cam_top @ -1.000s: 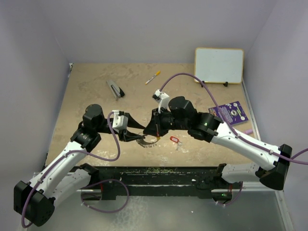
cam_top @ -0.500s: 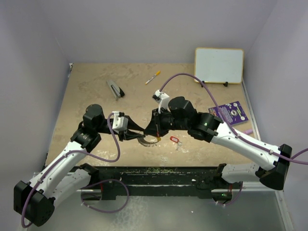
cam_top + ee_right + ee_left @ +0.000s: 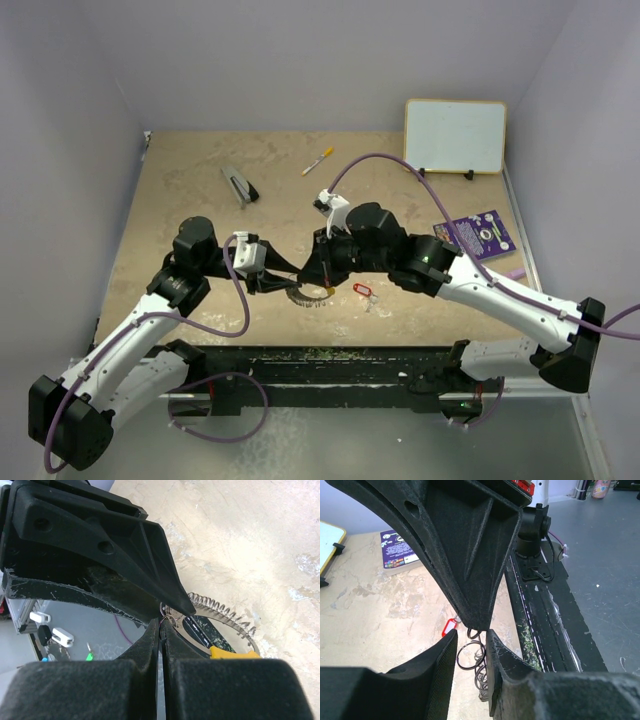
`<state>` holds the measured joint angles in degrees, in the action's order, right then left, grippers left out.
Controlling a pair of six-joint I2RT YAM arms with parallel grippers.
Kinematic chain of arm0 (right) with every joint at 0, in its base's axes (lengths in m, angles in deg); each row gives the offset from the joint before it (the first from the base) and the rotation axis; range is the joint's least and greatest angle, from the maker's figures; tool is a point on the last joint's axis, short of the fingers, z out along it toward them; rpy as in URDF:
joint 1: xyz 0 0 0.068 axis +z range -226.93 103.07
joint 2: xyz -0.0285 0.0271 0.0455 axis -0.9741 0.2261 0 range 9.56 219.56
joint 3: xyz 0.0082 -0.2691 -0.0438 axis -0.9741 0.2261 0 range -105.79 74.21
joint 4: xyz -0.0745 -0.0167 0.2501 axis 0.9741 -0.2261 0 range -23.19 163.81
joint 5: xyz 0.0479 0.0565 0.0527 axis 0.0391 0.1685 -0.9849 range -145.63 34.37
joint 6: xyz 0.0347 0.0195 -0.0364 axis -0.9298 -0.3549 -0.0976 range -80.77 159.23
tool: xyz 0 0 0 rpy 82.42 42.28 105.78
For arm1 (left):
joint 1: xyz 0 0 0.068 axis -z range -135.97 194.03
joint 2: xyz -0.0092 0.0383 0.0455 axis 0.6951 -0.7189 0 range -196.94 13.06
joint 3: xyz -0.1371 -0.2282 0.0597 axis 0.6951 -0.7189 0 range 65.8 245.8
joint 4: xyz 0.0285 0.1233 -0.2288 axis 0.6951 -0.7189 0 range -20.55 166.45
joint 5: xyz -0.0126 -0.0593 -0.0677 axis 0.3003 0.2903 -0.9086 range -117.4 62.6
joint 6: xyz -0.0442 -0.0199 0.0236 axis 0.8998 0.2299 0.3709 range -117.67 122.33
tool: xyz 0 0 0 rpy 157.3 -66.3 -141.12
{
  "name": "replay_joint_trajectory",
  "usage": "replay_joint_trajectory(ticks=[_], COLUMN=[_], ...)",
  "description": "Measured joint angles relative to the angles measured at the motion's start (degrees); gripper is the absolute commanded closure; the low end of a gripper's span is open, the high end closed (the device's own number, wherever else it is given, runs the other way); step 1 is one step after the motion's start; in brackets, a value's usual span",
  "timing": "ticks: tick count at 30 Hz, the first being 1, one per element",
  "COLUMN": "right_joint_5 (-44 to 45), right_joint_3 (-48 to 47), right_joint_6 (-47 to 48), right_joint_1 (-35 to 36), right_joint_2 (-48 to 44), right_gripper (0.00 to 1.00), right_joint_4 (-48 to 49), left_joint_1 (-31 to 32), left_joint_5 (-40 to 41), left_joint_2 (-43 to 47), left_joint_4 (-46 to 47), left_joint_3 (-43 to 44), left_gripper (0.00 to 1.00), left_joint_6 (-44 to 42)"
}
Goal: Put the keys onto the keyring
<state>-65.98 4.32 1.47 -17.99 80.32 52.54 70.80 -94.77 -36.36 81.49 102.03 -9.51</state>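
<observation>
Keyring (image 3: 305, 294) is the focus here, caught between both arms at the near-middle of the desk (image 3: 200, 200): the left fingers (image 3: 442, 670) stand a narrow gap apart with its wire coils hanging beyond that gap, and the right fingers (image 3: 150, 645) are pressed fully together, seemingly pinching one strand at their tips. It looks like the ring-opening step, so the next move calls for prising a gap and fetching the keys (image 3: 364, 292), lying loose just right of the ring, not yet threaded
</observation>
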Motion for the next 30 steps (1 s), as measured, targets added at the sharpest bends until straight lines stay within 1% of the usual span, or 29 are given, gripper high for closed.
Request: replay_joint_trajectory(ticks=[5, 7, 10, 12, 13, 14, 15, 20, 24, 30], right_joint_5=[0.3, 0.4, 0.4, 0.4, 0.4, 0.4, 0.4, 0.5, 0.9, 1.9], right_joint_3=[-0.9, -0.9, -0.9, -0.9, -0.9, -0.9, -0.9, -0.9, -0.9, -0.9], right_joint_6=[0.3, 0.4, 0.5, 0.6, 0.6, 0.7, 0.7, 0.8, 0.7, 0.6], right_joint_1=[0.6, 0.7, 0.8, 0.9, 0.9, 1.0, 1.1, 1.2, 1.4, 1.4], right_joint_2=[0.4, 0.5, 0.5, 0.5, 0.5, 0.5, 0.5, 0.5, 0.5, 0.4], right_gripper=[1.00, 1.00, 1.00, 1.00, 1.00, 1.00, 1.00, 1.00, 1.00, 1.00], right_joint_4=[-0.9, -1.2, -1.4, -1.6, -1.7, -1.8, -2.0, -2.5, -2.6, -2.9], left_joint_1=[0.0, 0.0, 0.0, 0.0, 0.0, 0.0, 0.0, 0.0, 0.0, 0.0], left_joint_5=[-0.2, -0.4, -1.0, -1.3, -1.4, -1.5, -1.6, -1.4, -1.4, -1.4], left_joint_2=[-0.2, -0.2, -0.2, -0.2, -0.2, -0.2, -0.2, -0.2, -0.3, -0.3], left_joint_4=[-0.1, -0.5, -1.3, -1.8, -2.0, -2.4, -2.7, -6.3, -10.4, -10.5], left_joint_3=[0.0, 0.0, 0.0, 0.0, 0.0, 0.0, 0.0, 0.5, 2.5, 3.5], left_gripper=[0.68, 0.71, 0.78, 0.80, 0.78, 0.69, 0.64, 0.47, 0.42, 0.41], left_joint_6=[0.0, -0.4, -1.3, -1.6, -1.8, -2.3, -2.6, -4.9, -7.3, -6.6])
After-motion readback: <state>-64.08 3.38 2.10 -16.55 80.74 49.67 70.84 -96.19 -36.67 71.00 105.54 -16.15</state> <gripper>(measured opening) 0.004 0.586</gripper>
